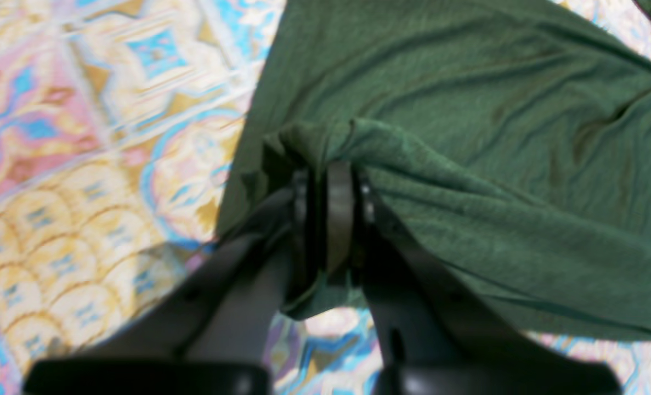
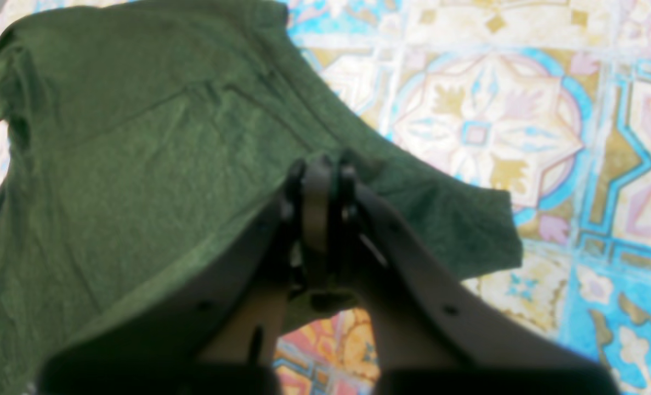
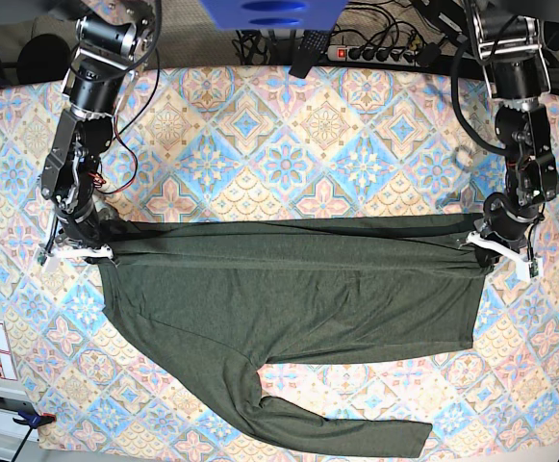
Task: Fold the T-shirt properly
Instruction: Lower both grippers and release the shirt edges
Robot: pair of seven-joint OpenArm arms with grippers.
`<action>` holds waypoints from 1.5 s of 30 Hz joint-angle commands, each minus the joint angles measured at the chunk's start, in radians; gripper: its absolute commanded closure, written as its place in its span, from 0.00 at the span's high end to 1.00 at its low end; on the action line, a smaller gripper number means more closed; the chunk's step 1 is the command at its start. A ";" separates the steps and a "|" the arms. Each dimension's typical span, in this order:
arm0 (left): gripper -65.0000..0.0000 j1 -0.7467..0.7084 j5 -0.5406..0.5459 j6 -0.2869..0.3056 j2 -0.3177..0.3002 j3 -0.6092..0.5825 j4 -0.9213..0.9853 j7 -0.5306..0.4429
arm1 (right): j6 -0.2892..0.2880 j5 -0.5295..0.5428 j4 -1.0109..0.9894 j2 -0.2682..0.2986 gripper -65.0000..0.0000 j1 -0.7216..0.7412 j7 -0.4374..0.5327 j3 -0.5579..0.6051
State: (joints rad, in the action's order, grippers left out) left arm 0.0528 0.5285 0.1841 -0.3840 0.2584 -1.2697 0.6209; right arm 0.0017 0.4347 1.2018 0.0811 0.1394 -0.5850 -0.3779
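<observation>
Sagging softly, the T-shirt (image 3: pixel 289 298) is clamped at nine and three o'clock corners by right gripper (image 3: pixel 79 252) and left gripper (image 3: pixel 498 246).

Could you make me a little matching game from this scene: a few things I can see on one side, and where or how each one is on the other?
Column one:
1. T-shirt
2. left end effector
3. right end effector
4. tablecloth

Column two:
A. patterned in blue, pink and yellow
B. shut on the shirt's edge, right side of the base view
C. dark green, stretched between two arms
D. shut on the shirt's edge, left side of the base view

Pairs: 1-C, 2-B, 3-D, 4-A
</observation>
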 commanded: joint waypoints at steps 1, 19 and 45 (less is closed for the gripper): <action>0.00 0.025 -0.001 -0.007 -0.010 0.008 -0.003 -0.029 | -0.001 -0.001 0.005 0.013 0.00 0.029 0.029 -0.003; 0.28 0.091 0.000 -0.013 -0.003 -0.077 0.127 0.098 | -0.001 -0.003 -0.040 0.013 0.26 0.068 0.020 -0.010; 0.59 0.003 -0.001 -0.013 0.004 0.022 0.144 0.101 | 0.001 -0.001 0.145 0.013 0.30 -0.071 -0.017 -0.013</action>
State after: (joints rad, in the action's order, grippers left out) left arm 0.0452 0.5266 0.1715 -0.3645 0.2764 -1.1164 0.7319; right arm 0.0051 0.4278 1.3296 0.0818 0.0502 -0.6212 -0.3889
